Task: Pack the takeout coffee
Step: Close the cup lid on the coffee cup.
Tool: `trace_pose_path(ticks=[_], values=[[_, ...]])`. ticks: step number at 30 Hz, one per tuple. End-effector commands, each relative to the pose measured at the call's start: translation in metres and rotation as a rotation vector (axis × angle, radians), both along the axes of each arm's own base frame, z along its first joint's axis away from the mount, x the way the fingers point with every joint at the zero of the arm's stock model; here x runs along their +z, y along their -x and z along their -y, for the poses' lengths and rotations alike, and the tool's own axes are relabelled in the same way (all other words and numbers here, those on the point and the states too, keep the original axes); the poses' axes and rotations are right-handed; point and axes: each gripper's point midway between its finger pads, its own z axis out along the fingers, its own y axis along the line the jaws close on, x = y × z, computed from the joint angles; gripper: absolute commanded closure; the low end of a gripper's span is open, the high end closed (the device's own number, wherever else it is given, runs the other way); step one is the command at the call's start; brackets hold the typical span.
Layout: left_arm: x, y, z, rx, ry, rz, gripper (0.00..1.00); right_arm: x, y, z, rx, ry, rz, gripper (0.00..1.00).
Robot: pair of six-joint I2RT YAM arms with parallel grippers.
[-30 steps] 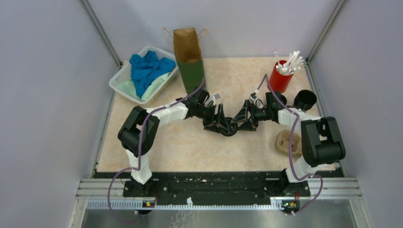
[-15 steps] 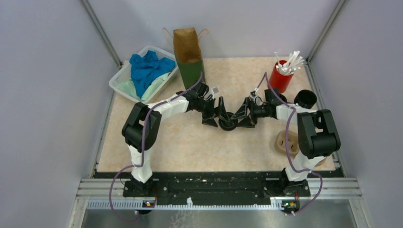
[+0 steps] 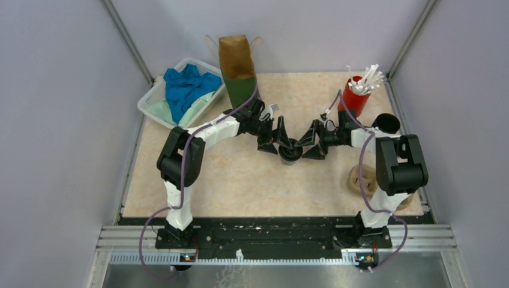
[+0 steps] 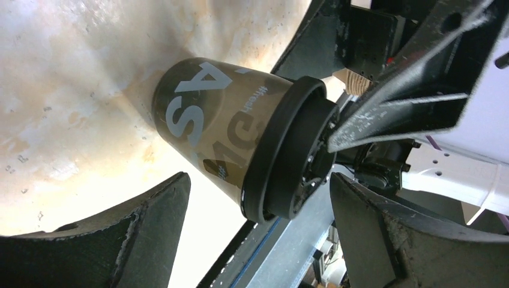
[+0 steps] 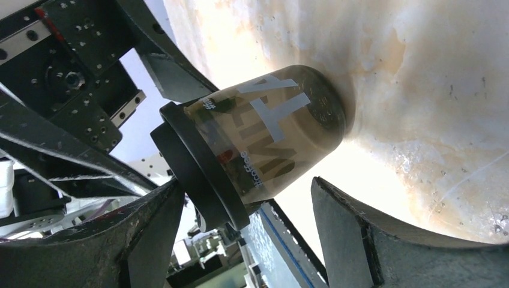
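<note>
Both arms sit further toward 12 o'clock than a second ago; the coffee cup [image 3: 290, 150] between them has shifted the same way. Cup: glossy dark tapered wall, pale block lettering, thick round black lid [image 4: 288, 150]. It stands upright at table centre. Left gripper [image 3: 277, 143] and right gripper [image 3: 310, 144]: matte black wedge fingers spread wide, flanking the cup, not clamped. Table [image 3: 240, 186]: mottled beige, stone-look; pale grey panel walls. Brown paper bag [image 3: 236, 63] at 11 o'clock; red cup of white sticks [image 3: 354, 101] at 2 o'clock.

You're in a lab robot cell: grey panel walls [image 3: 54, 120] (aluminium struts [image 3: 128, 42] at the corners) box in the marbled tabletop [image 3: 240, 186].
</note>
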Motion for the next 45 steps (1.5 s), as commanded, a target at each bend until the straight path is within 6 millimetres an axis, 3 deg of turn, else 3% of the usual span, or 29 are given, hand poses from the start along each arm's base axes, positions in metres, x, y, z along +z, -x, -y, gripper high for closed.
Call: trace_pose_path(ticks=[1, 8, 20, 26, 31, 39, 45], values=[[-0.004, -0.011, 0.004, -0.008, 0.012, -0.005, 0.11, 0.007, -0.016, 0.002, 0.005, 0.014, 0.047, 0.22], [-0.012, -0.025, 0.004, 0.026, 0.003, -0.011, 0.26, 0.011, -0.021, 0.003, 0.017, 0.01, 0.051, 0.22], [-0.045, -0.018, -0.006, 0.043, -0.004, -0.108, 0.37, -0.032, -0.016, 0.013, -0.054, -0.023, -0.044, 0.3], [-0.049, -0.016, -0.012, 0.042, -0.046, -0.092, 0.38, 0.022, -0.029, 0.01, -0.024, -0.061, 0.106, 0.14], [-0.052, -0.013, -0.014, 0.044, -0.057, -0.094, 0.38, 0.032, -0.036, -0.001, 0.026, -0.061, 0.149, 0.09], [-0.052, -0.014, -0.014, 0.045, -0.061, -0.089, 0.39, 0.012, -0.046, -0.016, 0.025, -0.043, 0.118, 0.16], [-0.062, -0.008, -0.019, 0.048, -0.084, -0.097, 0.4, -0.021, -0.037, -0.013, -0.003, 0.007, 0.057, 0.22]])
